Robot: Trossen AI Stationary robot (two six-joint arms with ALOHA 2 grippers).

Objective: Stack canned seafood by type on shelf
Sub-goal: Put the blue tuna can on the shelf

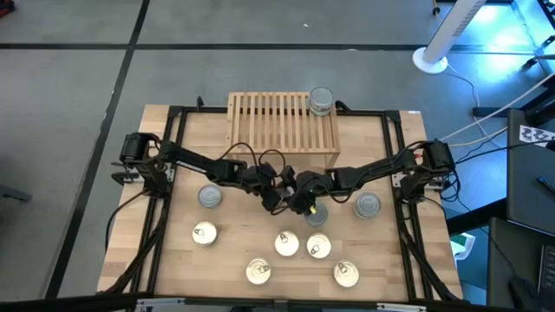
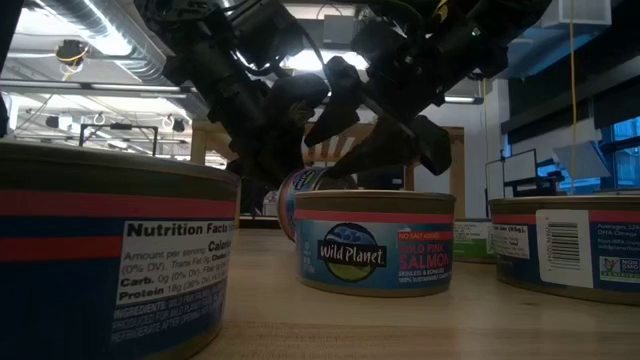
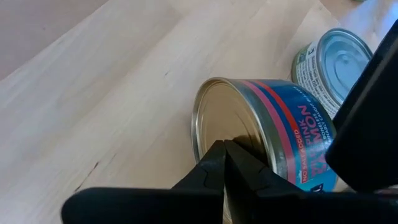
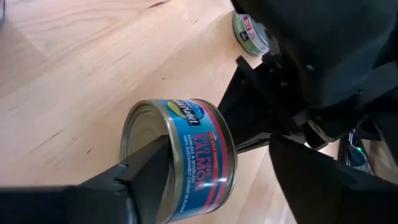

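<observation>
Both arms meet mid-table over one salmon can [image 4: 180,158], tipped on its side. Right gripper [image 4: 186,168] is open around it. Left gripper [image 3: 225,163] pinched narrow, tips against can's end, holding its pull tab. Shelf [image 1: 284,130] lies straight behind, while left arm holds can up.

**My two grippers meet mid-table**

I reach in from both sides, and my left gripper [image 1: 276,192] and right gripper [image 1: 299,198] crowd together just in front of the shelf [image 1: 284,128]. One silver-lidded can [image 1: 321,100] sits on the shelf's far right corner. On the table [image 1: 173,260], silver-lidded cans lie at my left [image 1: 209,197] and right [image 1: 367,205]. Five gold-lidded tins [image 1: 287,243] spread across the near half.
</observation>
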